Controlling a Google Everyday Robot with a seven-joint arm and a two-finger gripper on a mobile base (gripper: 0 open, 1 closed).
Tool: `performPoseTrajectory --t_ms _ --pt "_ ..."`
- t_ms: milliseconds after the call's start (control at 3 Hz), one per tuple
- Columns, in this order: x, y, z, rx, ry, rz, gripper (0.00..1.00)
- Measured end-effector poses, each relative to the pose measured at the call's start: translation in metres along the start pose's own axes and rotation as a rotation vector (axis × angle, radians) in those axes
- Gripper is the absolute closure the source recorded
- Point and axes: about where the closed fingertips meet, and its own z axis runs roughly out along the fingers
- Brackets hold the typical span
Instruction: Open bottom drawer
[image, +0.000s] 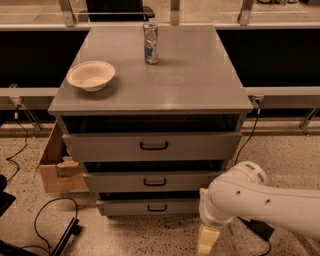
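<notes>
The bottom drawer (150, 206) is the lowest and narrowest grey front of the cabinet, with a small black loop handle (157, 208). It sits near the floor under the middle drawer (150, 181) and top drawer (152, 146). My white arm (250, 200) comes in from the lower right. My gripper (206, 240) hangs low by the floor, just in front of the bottom drawer's right end and apart from its handle. It holds nothing that I can see.
A beige bowl (91, 75) and a drink can (150, 43) stand on the cabinet top (190, 80). A cardboard box (59, 165) sits left of the cabinet. Black cables (47, 220) lie on the speckled floor at lower left.
</notes>
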Motion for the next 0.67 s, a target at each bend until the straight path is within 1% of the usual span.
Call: performPoseTrajectory --t_ms 333,667 --pt "-0.007 0.002 0.069 -0.039 -0.040 -0.008 0.00" --pt "-0.017 0.003 0.143 -0.073 -0.093 -0.043 0.00"
